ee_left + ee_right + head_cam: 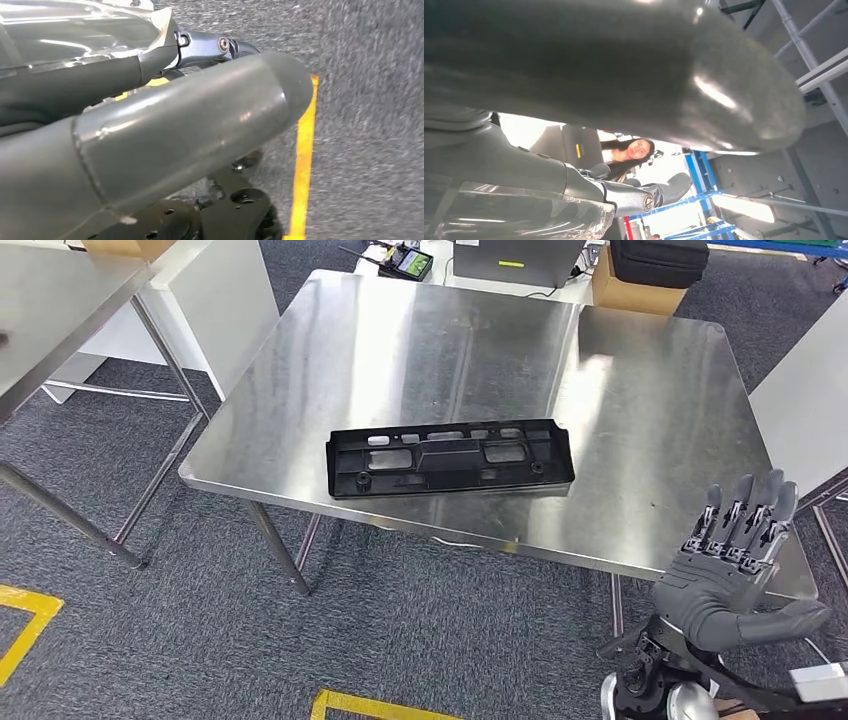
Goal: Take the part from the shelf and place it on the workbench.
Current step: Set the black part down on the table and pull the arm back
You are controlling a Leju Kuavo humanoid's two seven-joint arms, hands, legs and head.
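Far left in the head view: a second steel table (40, 310) on thin legs, well apart from the bench, over grey carpet (150, 640) marked with yellow floor tape (25, 625). Centre: a bare stainless-steel bench (640, 410), set slightly askew, carrying one thing, a long black plastic part (450, 458) lying flat near the front edge, closer to the front-left corner than the front-right, long side roughly parallel to that edge, recesses and cut-outs facing up. Beyond the far edge: a small black device with a green screen (410, 260), a grey box (515, 260), a black case (658, 258) resting on a cardboard box (632, 292). Lower right: right hand (735, 565) raised off the front-right corner of the bench, palm up, fingers (748, 512) spread and straight, thumb out sideways, holding nothing and touching nothing. In the left wrist view: left hand (165, 135) close to the lens above carpet and a yellow line, thick grey thumb blocking the fingers, so cannot tell whether open or closed. In the right wrist view: a person (626, 155) in the background beyond the thumb.
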